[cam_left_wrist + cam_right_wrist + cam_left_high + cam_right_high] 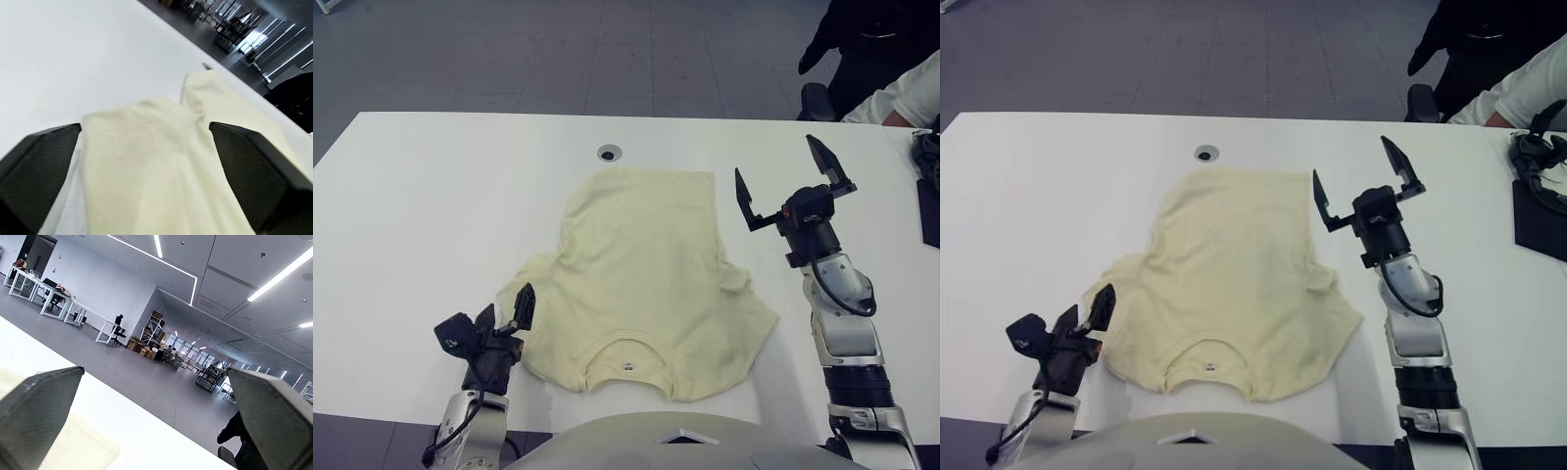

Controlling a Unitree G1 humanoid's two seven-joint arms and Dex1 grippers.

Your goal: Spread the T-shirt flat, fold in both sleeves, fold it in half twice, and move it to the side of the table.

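Note:
A pale yellow T-shirt (646, 264) lies on the white table (431, 215), collar at the near edge and hem toward the far side. Its left sleeve (524, 274) spreads out. The right sleeve is partly bunched into a small fold (736, 279). My left gripper (489, 328) is open at the table's near left, just beside the left sleeve; the cloth (161, 161) lies between its fingers (34, 171) in the left wrist view. Raised above the table to the right of the shirt's hem, my right gripper (788, 186) is open and holds nothing, fingertips (39, 411) pointing away.
A round cable hole (608, 153) sits in the table beyond the hem. Dark objects (928, 186) lie at the far right edge. A seated person's white sleeve (901, 98) shows past the table's right corner. Bare table surface runs along the left side.

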